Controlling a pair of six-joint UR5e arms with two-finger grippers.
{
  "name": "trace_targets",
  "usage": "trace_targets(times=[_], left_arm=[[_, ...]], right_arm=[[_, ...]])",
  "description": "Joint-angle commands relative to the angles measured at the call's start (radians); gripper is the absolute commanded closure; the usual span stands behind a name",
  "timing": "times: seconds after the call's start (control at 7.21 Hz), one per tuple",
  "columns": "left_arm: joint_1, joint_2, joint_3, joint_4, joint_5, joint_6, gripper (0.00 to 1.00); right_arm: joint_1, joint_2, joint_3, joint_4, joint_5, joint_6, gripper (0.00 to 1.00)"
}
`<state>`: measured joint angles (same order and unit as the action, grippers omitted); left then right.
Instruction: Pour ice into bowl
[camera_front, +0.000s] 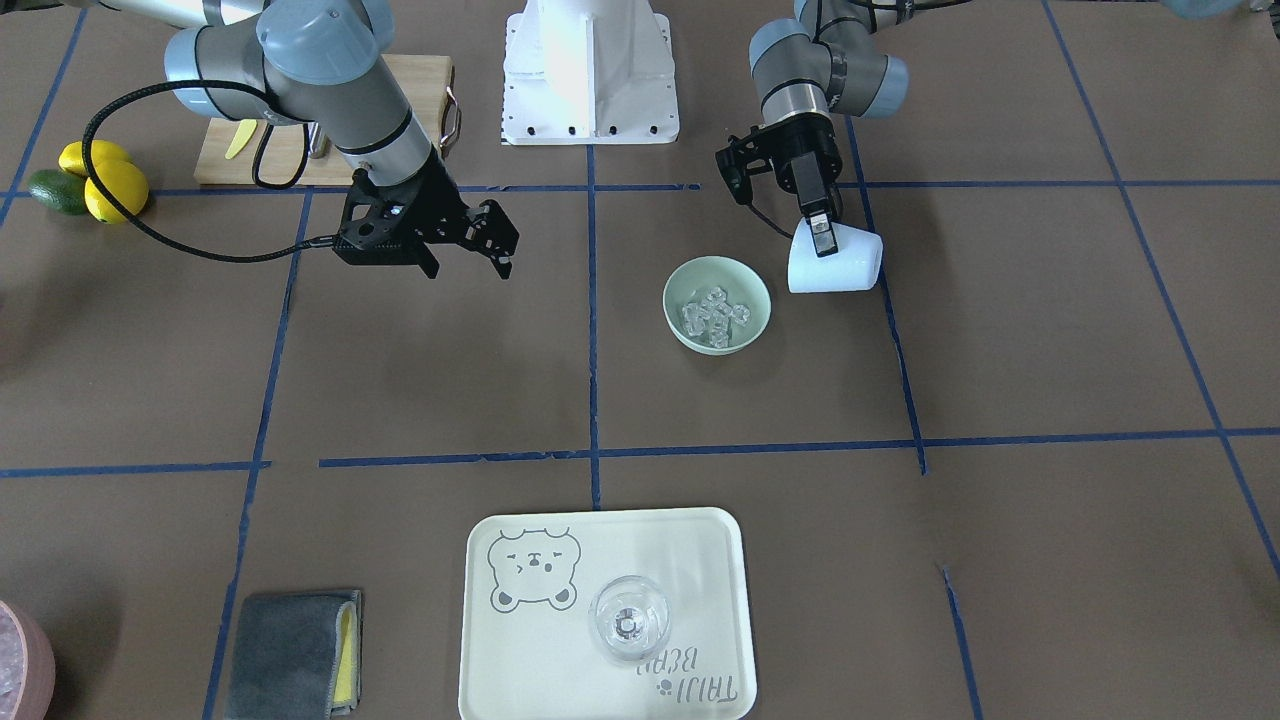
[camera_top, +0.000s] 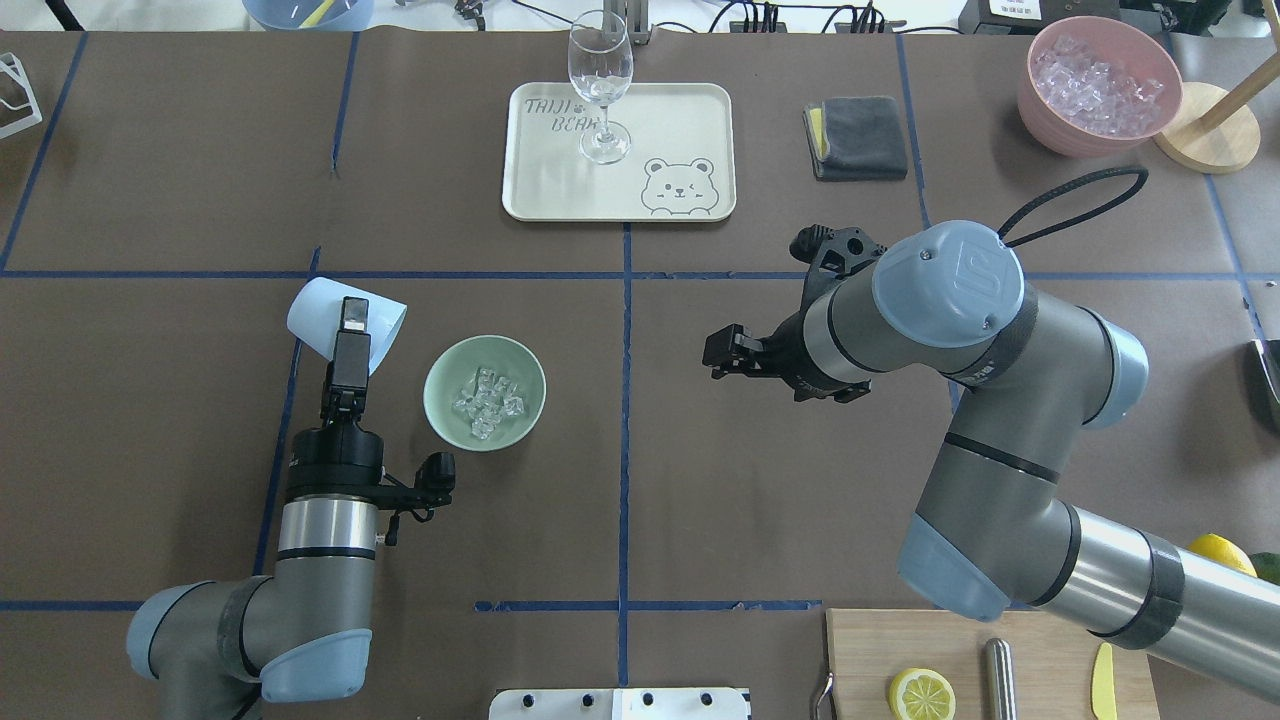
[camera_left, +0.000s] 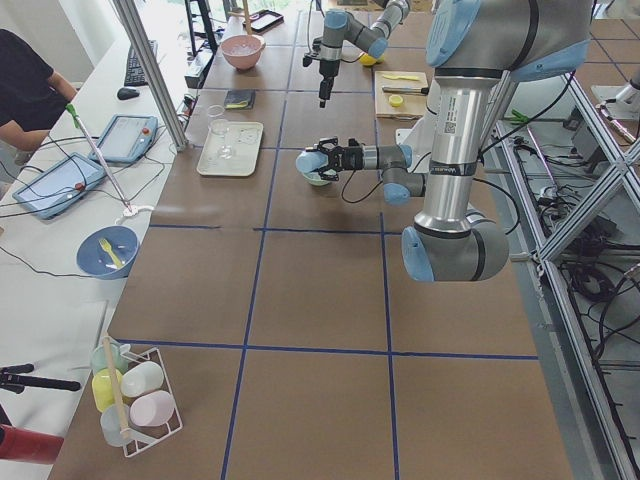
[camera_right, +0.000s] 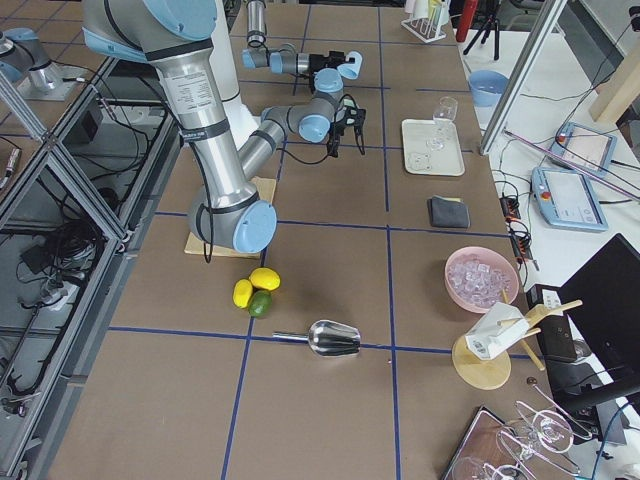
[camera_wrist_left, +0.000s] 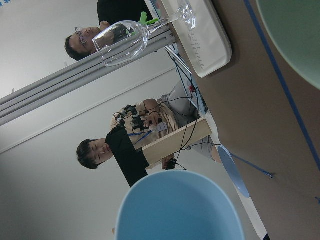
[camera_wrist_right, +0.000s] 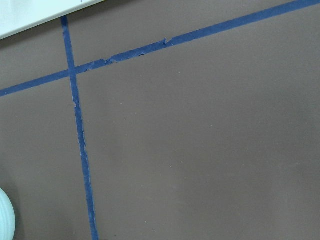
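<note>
Brown paper covers the counter (camera_top: 150, 450), ruled into squares by blue tape. Seen from overhead, the left arm (camera_top: 320, 520) comes up from the near left corner with its wrist stretched straight toward 12 o'clock. The left jaws are clamped on the wall of a light blue cup (camera_top: 310, 315), which is held tipped onto its side above the counter. The cup sits at 10 o'clock of the bowl (camera_top: 440, 370), close to it but not over it. The bowl stands upright on the counter with the ice (camera_top: 487, 400) heaped in its middle.

At 1 o'clock of the bowl, well apart, a cream tray (camera_top: 680, 110) carries an upright wine glass (camera_top: 600, 75). Across the central tape line, at 3 o'clock of the bowl, the right arm (camera_top: 1000, 400) bends sharply at the elbow. The right jaws point down toward the counter, spread apart and holding nothing.

Farther right, a folded grey cloth (camera_top: 858, 138) lies at 2 o'clock. Beyond it is a pink bowl (camera_top: 1040, 110) of crushed ice. A wooden board (camera_top: 870, 650) with a lemon half (camera_top: 921, 693) lies at 4 o'clock, under the right arm.
</note>
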<state>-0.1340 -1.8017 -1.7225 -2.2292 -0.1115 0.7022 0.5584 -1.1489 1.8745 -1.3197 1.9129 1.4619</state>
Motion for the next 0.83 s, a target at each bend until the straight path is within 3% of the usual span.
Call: trace_targets(times=[0.0, 0.28, 0.69], left_arm=[[0.001, -0.001, -0.047, -0.006, -0.001, 0.005, 1.00], [0.001, -0.001, -0.129, -0.010, -0.061, 0.083, 1.00], [-0.009, 0.021, -0.230, -0.015, -0.290, 0.074, 1.00]], right_arm=[[0.002, 0.000, 0.000, -0.001, 0.000, 0.000, 0.00], [0.000, 0.000, 0.002, 0.000, 0.000, 0.002, 0.00], [0.000, 0.008, 0.002, 0.000, -0.002, 0.005, 0.00]])
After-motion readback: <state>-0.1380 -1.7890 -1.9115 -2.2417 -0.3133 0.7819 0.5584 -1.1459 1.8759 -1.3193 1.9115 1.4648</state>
